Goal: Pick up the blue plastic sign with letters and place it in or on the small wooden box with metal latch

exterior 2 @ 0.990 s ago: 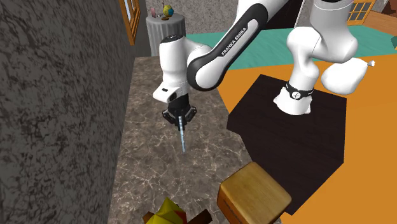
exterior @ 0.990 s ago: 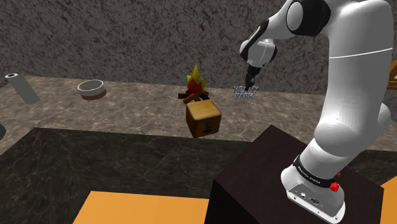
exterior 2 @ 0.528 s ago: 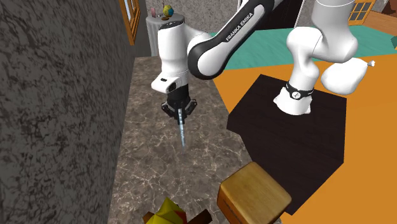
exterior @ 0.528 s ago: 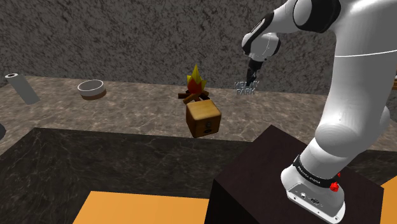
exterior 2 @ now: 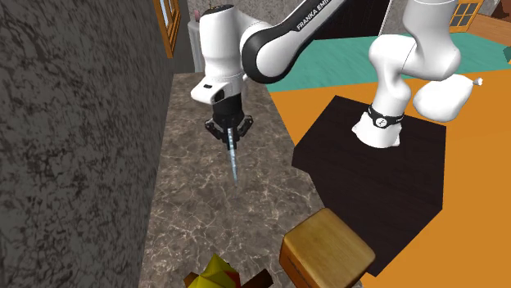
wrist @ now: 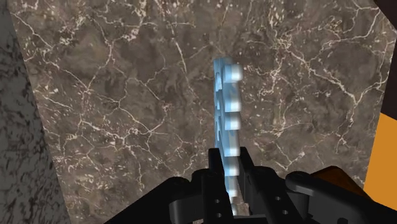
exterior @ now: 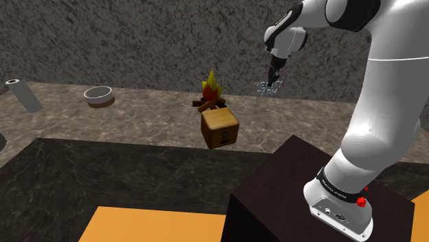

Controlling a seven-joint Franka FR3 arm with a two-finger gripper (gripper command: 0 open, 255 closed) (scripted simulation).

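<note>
clenched tight with the all-black two-finger gripper (exterior: pixel 273 74) on the top edge of a thin, pale-blue plastic sign of cut-out letters (exterior: pixel 267 89), one black finger (wrist: pixel 215 172) pressed against each flat face. held clear of the dark, white-veined marble counter (exterior: pixel 137 120), touching nothing but the fingers. hangs straight down toward 6 o'clock from the gripper (exterior 2: pixel 230 132), with the sign (exterior 2: pixel 234 159) turned edge-on in the second exterior view. from the wrist, seen as a narrow blue strip of sign (wrist: pixel 228 108) running away from the gripper (wrist: pixel 232 170) over the marble.

at about 7 o'clock from the sign in the shoulder view, and well apart from it, a small brown wooden box (exterior: pixel 220 127) near the counter's front edge. just behind the box, at its 12 o'clock, a toy campfire of red and yellow flames over brown logs (exterior: pixel 212 93). far off toward 9 o'clock, a shallow white bowl (exterior: pixel 99 95) and a leaning grey cylinder (exterior: pixel 23 95). at 5 o'clock from the box, the dark square stand (exterior: pixel 275 199) under the white arm (exterior: pixel 375 124).
</note>
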